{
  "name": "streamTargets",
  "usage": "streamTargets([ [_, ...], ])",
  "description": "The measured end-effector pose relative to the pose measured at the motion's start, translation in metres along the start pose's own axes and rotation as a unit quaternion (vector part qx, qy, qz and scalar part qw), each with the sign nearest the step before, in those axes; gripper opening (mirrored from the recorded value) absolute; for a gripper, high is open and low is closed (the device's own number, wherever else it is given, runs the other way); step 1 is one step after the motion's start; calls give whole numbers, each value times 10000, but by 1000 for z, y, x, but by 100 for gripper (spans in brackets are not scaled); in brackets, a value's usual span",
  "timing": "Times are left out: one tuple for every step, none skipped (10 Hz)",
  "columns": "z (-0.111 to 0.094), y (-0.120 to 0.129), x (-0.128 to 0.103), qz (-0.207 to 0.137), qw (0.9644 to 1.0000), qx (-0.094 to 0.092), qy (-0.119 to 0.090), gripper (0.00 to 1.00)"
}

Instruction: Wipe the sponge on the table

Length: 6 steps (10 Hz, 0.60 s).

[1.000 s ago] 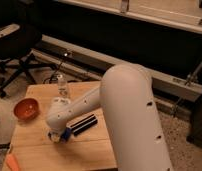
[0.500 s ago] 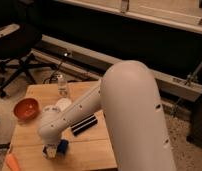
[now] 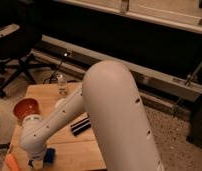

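Note:
The blue sponge (image 3: 49, 155) lies on the light wooden table (image 3: 74, 150) near its front edge. My gripper (image 3: 36, 161) is at the end of the white arm (image 3: 109, 105), low over the table and holding the sponge. The arm's wrist hides part of the sponge and the gripper's tip.
An orange-red bowl (image 3: 26, 108) sits at the table's left side. A clear bottle (image 3: 61, 85) stands at the back, with a white cup (image 3: 59, 103) in front of it. A black striped block (image 3: 80, 125) lies mid-table. An orange carrot-like piece (image 3: 12, 162) lies at the front left corner. An office chair (image 3: 19, 60) stands behind the table.
The arm has swept from mid-table toward the front left edge. The blue sponge has moved along with the gripper toward that edge.

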Motion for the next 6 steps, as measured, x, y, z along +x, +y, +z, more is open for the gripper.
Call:
streamTargets([
  [3,1,-15,-122,9999,-32,-90,42],
  [4,-1,-27,-187,9996,-38,-200,40],
  [6,-7,-46,-248,9987,-40,-436,30],
  [8,-11,-57,-261,9979,-52,-583,23],
  [12,-15,-68,-268,9967,-67,-760,20],
  [15,-22,-77,-244,9951,-77,-958,20],
])
